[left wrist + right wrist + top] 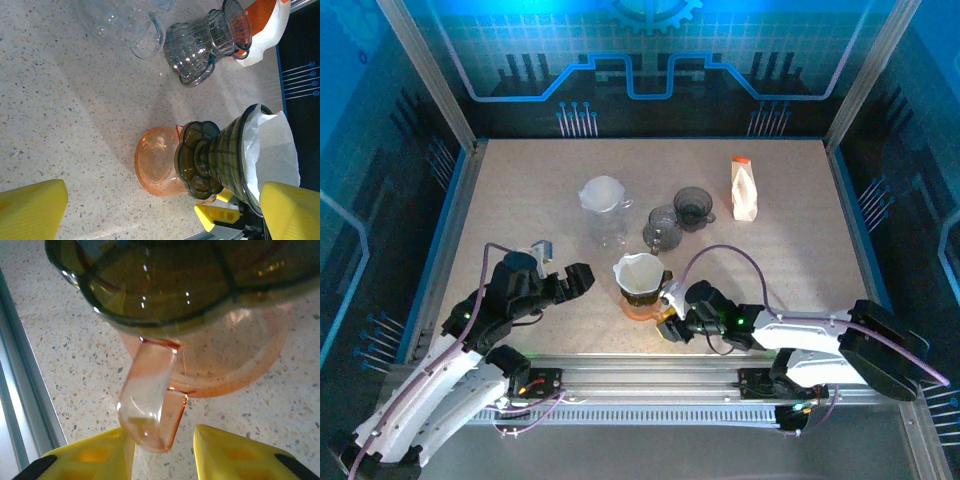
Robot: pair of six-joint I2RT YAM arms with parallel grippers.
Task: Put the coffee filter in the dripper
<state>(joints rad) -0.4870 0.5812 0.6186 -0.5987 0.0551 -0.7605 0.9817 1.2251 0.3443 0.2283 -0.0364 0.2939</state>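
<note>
You look close to done: the white coffee filter point(274, 145) sits inside the dark dripper point(220, 157) on the orange server point(157, 161), mid-bench, its paper edge rising unevenly above the rim. Your right gripper point(162, 450) straddles the server's handle unclamped, and your left gripper point(565, 266) hangs wide open beside it. Next, steady the server and seat the filter gently.

white filter point(275, 150), smoky-green dripper point(225, 150), orange carafe point(155, 160), speckled beige table point(60, 110)

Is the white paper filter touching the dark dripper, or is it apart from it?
Touching. The left wrist view shows the paper filter sitting inside the dripper, with the paper lying against the inner wall at the rim.
</note>
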